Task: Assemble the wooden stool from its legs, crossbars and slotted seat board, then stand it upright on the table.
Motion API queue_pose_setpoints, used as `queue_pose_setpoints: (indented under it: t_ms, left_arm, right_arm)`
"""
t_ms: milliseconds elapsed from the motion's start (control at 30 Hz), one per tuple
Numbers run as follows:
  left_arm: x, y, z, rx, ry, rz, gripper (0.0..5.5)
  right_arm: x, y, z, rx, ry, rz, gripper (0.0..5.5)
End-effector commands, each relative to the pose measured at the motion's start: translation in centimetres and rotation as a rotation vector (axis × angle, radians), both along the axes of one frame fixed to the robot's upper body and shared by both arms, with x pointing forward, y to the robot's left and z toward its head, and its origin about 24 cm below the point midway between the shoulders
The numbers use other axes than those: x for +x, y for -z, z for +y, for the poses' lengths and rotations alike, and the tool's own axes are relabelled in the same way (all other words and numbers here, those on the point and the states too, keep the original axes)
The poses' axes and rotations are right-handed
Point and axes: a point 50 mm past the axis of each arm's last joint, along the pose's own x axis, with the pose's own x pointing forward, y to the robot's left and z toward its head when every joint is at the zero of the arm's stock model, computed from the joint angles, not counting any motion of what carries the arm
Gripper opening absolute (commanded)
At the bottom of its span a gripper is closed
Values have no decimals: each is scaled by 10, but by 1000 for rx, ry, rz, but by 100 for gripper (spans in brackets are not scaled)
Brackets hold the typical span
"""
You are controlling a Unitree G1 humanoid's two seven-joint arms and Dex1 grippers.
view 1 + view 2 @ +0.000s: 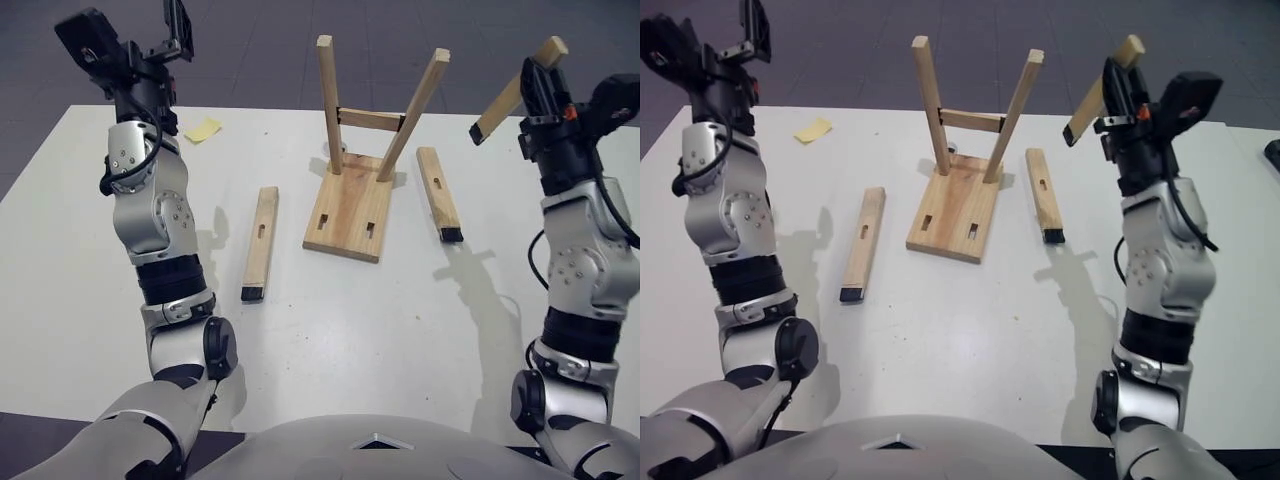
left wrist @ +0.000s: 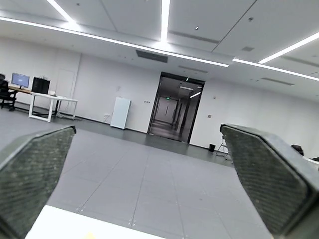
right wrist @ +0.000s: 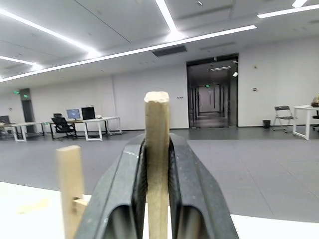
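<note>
1. Seat board (image 1: 345,205): lies flat on the white desk (image 1: 350,330), centre, towards the far side. The two slots at its near end are unfilled.
2. Two upright legs stand in the board's far end, the left one (image 1: 329,100) near vertical, the right one (image 1: 415,112) leaning to the right at its top. One crossbar (image 1: 370,120) joins them partway up.
3. Two loose legs lie flat on the desk. One (image 1: 260,243) is left of the board and apart from it. The other (image 1: 440,193) is just right of the board. Both have their dark tips at the near end.
4. Right pincer (image 3: 157,144): raised over the far right of the desk, pressed onto another leg (image 1: 500,105). The leg is held tilted in the air, dark tip low and towards the left.
5. Left pincer (image 2: 147,128): raised over the far left corner, fingers spread wide, holding nothing.
6. A yellow note (image 1: 203,129) lies on the far left of the desk.
</note>
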Motion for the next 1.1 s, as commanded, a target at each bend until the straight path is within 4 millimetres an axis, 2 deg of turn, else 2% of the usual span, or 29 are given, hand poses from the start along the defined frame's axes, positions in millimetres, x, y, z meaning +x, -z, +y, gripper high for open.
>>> queue_pose_setpoints:
  t_ms: [33, 233, 367, 933, 1100]
  left_arm:
    - [7, 20, -25, 4, 43, 46, 540]
    - [9, 30, -38, -6, 79, 63, 540]
    - [11, 35, -42, -8, 88, 73, 540]
    - [13, 39, -52, 19, 122, 84, 540]
    - [13, 39, -52, 26, 125, 87, 540]
  right_arm:
    - [38, 33, -11, 20, 123, 120, 41]
    - [57, 58, -11, 132, 79, 193, 41]
    - [62, 69, -5, 159, 52, 209, 41]
    - [53, 103, -8, 217, 76, 280, 41]
    - [50, 108, -9, 225, 89, 294, 41]
